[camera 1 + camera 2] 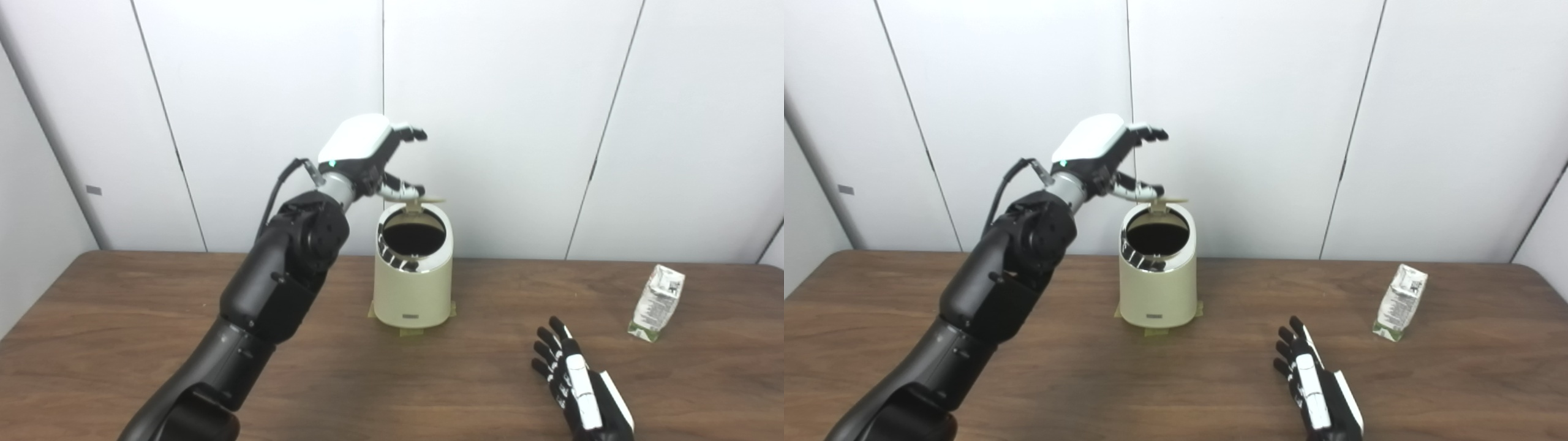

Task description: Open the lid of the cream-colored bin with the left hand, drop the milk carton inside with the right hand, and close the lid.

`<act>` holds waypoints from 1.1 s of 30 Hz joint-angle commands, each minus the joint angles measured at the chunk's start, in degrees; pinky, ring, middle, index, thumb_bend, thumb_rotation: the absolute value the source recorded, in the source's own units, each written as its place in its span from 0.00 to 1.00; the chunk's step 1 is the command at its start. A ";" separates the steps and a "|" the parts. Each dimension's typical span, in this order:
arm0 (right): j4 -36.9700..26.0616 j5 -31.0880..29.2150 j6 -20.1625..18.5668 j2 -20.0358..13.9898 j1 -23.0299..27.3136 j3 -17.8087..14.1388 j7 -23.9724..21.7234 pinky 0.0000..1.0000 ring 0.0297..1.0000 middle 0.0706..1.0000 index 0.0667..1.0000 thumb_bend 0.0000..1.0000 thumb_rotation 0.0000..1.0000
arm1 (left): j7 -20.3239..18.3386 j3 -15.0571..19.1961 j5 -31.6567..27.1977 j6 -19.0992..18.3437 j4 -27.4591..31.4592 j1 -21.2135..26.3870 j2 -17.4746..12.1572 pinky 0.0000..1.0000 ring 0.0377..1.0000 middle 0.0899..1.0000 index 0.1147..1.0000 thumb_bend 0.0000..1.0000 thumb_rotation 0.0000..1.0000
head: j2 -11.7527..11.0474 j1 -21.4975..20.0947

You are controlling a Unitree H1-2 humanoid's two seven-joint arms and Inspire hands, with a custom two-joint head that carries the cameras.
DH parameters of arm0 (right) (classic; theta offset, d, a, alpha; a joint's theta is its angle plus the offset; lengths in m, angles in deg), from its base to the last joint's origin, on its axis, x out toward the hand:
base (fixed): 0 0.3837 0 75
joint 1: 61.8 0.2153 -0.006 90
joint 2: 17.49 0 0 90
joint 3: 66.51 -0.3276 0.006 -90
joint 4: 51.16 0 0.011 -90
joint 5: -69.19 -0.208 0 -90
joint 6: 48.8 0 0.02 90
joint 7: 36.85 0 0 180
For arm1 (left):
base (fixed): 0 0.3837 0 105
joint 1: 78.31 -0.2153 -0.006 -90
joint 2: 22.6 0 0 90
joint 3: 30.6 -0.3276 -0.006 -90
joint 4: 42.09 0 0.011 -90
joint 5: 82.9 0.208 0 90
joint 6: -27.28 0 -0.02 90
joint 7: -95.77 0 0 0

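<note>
The cream-colored bin (413,288) stands at the middle of the wooden table (122,318), its dark mouth uncovered. Its lid (432,199) is swung up behind the rim and shows edge-on. My left hand (361,150) is raised above the bin's back left, open, fingers spread; its thumb (401,191) sits right at the lid, and I cannot tell whether it touches. The milk carton (657,302) stands alone at the far right. My right hand (579,386) is held open above the table near the front, left of the carton and well apart from it.
Strips of tape (411,332) stick out from under the bin's base. White wall panels (520,92) close off the back, just behind the bin. The table's right end (1543,288) lies a little beyond the carton.
</note>
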 commanded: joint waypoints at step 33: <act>-0.01 -0.53 3.88 -2.16 3.99 -8.08 3.65 0.78 0.86 0.92 0.92 0.67 0.30 | 6.79 18.21 -29.11 -9.64 33.48 -43.88 11.43 0.82 0.82 0.84 0.86 0.32 0.71 | 0.54 -5.09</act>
